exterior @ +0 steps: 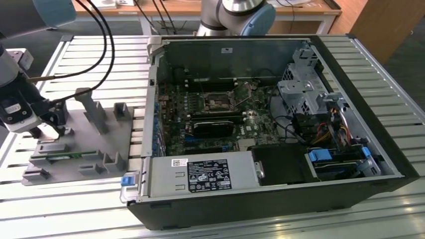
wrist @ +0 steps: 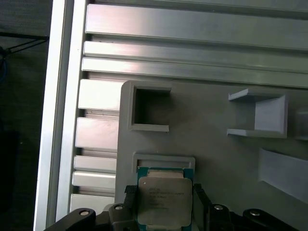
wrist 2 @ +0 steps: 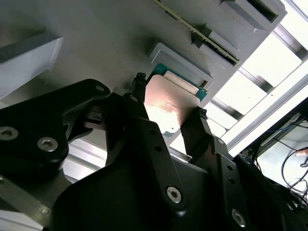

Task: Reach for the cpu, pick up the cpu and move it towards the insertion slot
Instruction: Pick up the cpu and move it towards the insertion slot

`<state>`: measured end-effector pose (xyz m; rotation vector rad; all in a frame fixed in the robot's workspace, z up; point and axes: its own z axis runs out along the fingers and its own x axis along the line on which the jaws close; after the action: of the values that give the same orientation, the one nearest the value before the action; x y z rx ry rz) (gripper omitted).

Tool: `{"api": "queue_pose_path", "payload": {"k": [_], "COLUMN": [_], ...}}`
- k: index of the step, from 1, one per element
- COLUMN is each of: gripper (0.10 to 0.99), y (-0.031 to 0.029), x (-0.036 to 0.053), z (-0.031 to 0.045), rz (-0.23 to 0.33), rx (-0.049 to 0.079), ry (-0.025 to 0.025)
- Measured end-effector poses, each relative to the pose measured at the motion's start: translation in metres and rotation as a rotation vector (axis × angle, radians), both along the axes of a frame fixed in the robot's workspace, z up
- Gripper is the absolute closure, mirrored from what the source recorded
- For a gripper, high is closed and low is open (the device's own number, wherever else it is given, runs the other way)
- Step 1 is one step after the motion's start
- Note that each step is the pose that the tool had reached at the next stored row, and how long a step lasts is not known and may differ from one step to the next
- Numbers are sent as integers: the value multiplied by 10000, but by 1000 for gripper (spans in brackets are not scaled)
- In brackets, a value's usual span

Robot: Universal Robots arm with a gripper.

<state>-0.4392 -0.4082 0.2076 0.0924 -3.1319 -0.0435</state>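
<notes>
Clamped on 2 opposite edges of the cpu (wrist: 163,202) with the black matte gripper (wrist: 163,190). Flat square chip, shiny silver-grey top, green rim, at a raised-lip recess of the smooth grey plastic fixture (wrist: 216,159). Silvery-framed insertion slot (exterior: 218,103) well apart from the fixture, inside the computer case (exterior: 265,211).

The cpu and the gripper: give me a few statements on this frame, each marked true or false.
1. The gripper has its fingers against two opposite edges of the cpu. True.
2. The cpu sits in the insertion slot. False: it is at the grey fixture, outside the computer case, at the exterior view's left.
3. A green circuit strip lies on the grey fixture. True.
4. The cpu's metal top faces down. False: the shiny metal top faces the cameras in both wrist views.
</notes>
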Motion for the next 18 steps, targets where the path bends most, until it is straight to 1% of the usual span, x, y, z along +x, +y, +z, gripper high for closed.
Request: {"api": "queue_pose_path", "payload": {"k": [2,10,18], "gripper": [541,541,541], "y": [0,1,1], "x": [0,0,0], "z": [25,165,244], "rz": [0,0,0], "rx": [2,-10,-11], "ry": [-4,-4,-4]}}
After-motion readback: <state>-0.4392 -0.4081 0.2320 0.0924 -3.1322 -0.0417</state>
